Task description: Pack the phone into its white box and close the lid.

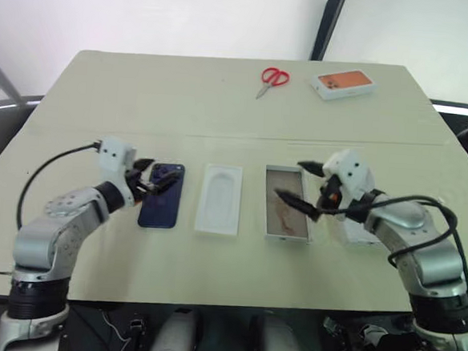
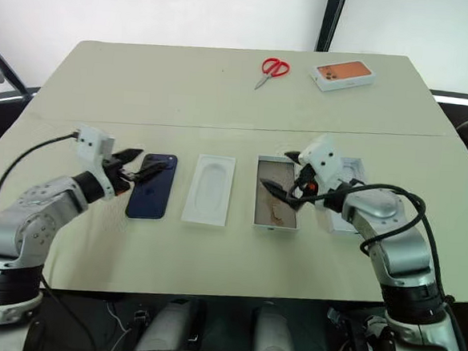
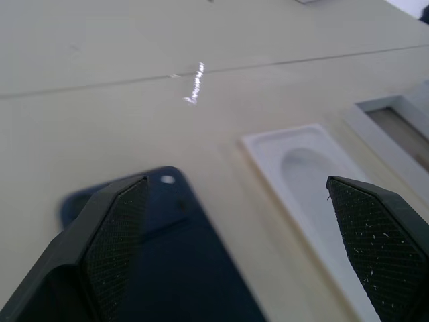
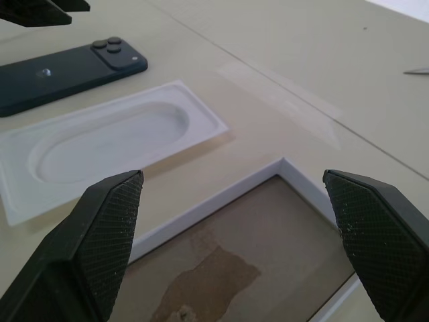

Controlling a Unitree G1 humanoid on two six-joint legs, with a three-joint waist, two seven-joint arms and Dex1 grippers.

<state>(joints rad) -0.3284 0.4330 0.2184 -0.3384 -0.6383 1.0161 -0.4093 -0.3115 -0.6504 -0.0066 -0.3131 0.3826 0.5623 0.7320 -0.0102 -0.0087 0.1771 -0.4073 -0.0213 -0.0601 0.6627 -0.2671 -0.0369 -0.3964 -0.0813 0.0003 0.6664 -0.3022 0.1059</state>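
Both arms reach inward from the frame's lower corners. The left gripper [image 1: 155, 176] sits left of centre, the right gripper [image 1: 299, 185] right of centre, jaws spread wide.

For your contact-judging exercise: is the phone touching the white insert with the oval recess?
Apart. In the right wrist view, a strip of bare table separates the phone from the white insert; the right eye view shows the same gap.

Navy phone [image 1: 162, 195], brown-floored white box [image 1: 287, 204]
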